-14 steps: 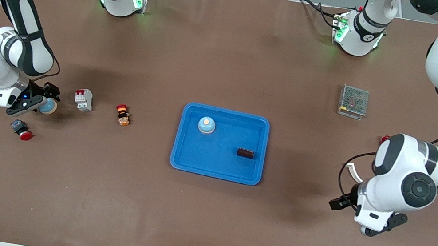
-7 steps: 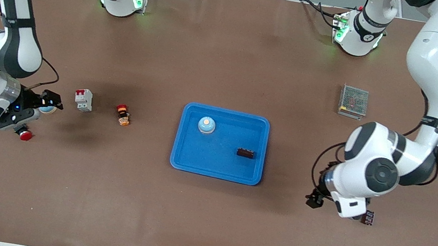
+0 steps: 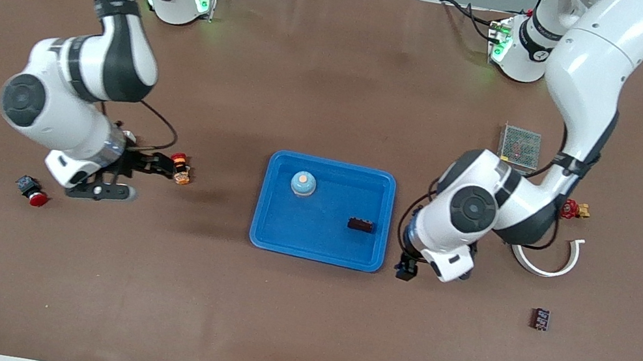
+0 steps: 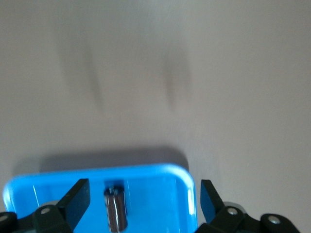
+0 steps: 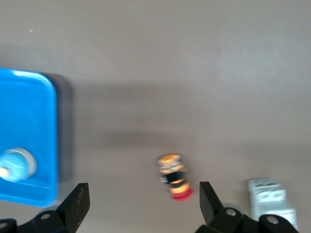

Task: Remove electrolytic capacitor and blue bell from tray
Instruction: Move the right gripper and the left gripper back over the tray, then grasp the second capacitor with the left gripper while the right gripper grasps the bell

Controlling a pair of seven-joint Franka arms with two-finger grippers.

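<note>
The bright blue shallow plastic tray (image 3: 323,210) is taken as the landmark. A light blue domed bell (image 3: 303,183) with an orange button is resting in the tray's corner farthest from the front camera, toward the right arm's end. A small dark cylindrical capacitor (image 3: 360,224) is lying inside the tray, toward the left arm's end. The left gripper (image 3: 406,268) is being held just beside the tray's rim — jaws spread wide, nothing gripped. The right gripper (image 3: 120,178) is being held well apart from the tray, over the bare table beside a small orange-and-red push button (image 3: 180,168) — jaws likewise wide, empty.
</note>
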